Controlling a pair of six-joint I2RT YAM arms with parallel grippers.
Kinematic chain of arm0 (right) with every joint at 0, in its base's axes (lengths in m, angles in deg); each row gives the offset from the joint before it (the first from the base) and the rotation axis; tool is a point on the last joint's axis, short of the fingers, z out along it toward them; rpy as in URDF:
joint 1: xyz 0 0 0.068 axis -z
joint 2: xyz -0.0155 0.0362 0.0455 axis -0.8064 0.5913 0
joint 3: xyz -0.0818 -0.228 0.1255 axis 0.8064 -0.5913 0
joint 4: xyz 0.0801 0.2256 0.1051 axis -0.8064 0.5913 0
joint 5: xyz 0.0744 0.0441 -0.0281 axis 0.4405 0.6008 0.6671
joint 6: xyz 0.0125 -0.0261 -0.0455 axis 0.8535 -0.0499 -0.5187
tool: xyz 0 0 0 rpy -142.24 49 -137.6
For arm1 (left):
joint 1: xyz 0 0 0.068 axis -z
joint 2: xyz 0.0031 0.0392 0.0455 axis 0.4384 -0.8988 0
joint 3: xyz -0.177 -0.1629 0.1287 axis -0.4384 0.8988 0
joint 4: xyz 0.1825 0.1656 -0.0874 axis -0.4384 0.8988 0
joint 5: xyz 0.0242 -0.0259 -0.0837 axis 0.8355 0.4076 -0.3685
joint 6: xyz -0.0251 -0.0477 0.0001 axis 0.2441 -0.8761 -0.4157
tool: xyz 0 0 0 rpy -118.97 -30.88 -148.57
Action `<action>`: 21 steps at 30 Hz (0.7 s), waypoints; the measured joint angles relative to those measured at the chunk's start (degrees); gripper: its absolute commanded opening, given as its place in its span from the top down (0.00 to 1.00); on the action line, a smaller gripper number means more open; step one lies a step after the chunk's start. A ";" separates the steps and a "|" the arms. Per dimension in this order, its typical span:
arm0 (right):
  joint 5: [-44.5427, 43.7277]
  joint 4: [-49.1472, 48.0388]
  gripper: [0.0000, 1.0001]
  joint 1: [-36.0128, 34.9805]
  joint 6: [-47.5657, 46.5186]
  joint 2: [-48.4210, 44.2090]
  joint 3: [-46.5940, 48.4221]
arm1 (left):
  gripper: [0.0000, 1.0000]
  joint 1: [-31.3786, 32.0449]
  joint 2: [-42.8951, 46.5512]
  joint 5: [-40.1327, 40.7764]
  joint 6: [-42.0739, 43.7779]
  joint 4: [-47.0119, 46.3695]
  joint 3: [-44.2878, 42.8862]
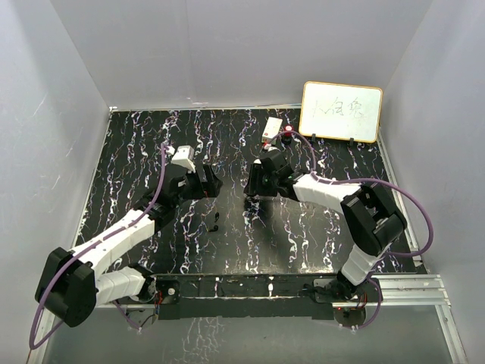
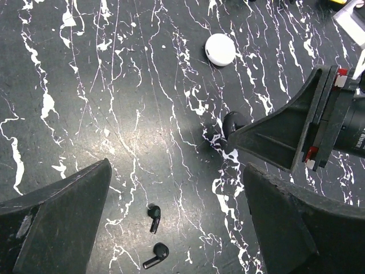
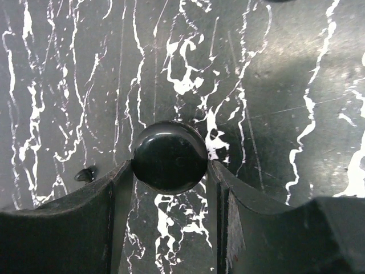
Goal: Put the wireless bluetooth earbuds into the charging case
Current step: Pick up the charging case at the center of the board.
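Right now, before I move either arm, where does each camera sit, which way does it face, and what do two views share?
Top external: fixed above and behind the bases, looking down on the table; both arms show whole.
Left wrist: on the left wrist, looking down between its wide-open left fingers at two earbuds.
Right wrist: on the right wrist, looking down at the black round puck clamped between the right fingers.
Shared: the left wrist view also shows that puck and one right finger.
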 measured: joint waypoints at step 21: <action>29.27 -16.87 0.78 10.05 12.44 1.03 -5.75 | 0.02 0.00 -2.73 -6.95 6.43 -36.76 19.17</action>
